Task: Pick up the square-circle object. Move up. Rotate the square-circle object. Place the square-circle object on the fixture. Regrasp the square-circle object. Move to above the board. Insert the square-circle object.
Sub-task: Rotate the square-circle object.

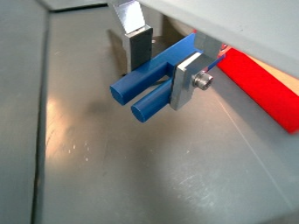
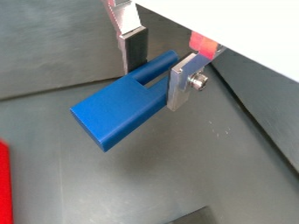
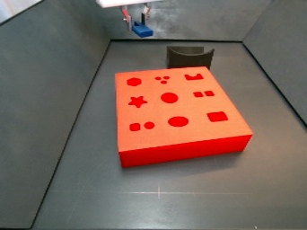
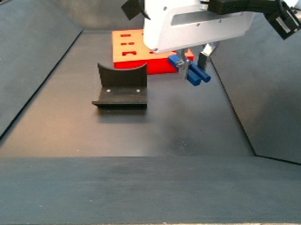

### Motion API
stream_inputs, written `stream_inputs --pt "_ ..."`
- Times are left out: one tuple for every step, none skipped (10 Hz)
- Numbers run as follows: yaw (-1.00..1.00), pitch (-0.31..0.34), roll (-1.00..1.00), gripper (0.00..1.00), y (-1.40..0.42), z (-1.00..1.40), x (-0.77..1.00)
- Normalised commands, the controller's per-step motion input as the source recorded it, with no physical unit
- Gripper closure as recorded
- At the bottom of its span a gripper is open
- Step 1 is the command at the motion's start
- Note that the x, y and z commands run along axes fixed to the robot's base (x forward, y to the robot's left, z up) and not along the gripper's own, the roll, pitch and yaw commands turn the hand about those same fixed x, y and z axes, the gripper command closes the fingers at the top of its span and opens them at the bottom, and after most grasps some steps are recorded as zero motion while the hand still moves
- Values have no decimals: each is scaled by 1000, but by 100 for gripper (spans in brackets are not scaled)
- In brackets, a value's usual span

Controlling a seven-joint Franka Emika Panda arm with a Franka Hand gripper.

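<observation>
Grey floor lies under me. My gripper (image 1: 156, 63) is raised above it at the far end, clamped on the square-circle object (image 2: 126, 107), which juts from between my fingers (image 1: 184, 77). The fixture (image 4: 120, 85) and the board (image 3: 178, 117) sit nearer, apart from me.

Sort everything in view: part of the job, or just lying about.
Part of the job:
- square-circle object, held in the gripper above the floor
- fixture
- board

Lying about:
- nothing visible
</observation>
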Motion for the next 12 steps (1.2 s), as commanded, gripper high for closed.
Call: stream_inputs --pt "-1000 -11 -25 100 16 -8 7" --pt "-1000 -13 -29 100 16 -8 7" --pt "-1000 -16 -36 100 17 -8 7" --pt "-1000 -18 -41 100 17 -8 7" --pt "-786 -20 -46 100 17 -8 7" --pt "-501 -20 -46 100 17 -8 7" --pt "-338 -20 -46 100 17 -8 7" --pt "-230 -20 -46 100 17 -8 7" --pt "0 0 0 100 0 -1000 0" --pt "31 -9 1 100 1 -1000 7" --pt "33 -26 -6 100 0 -1000 19" --pt "31 -29 -25 100 -2 -1000 24"
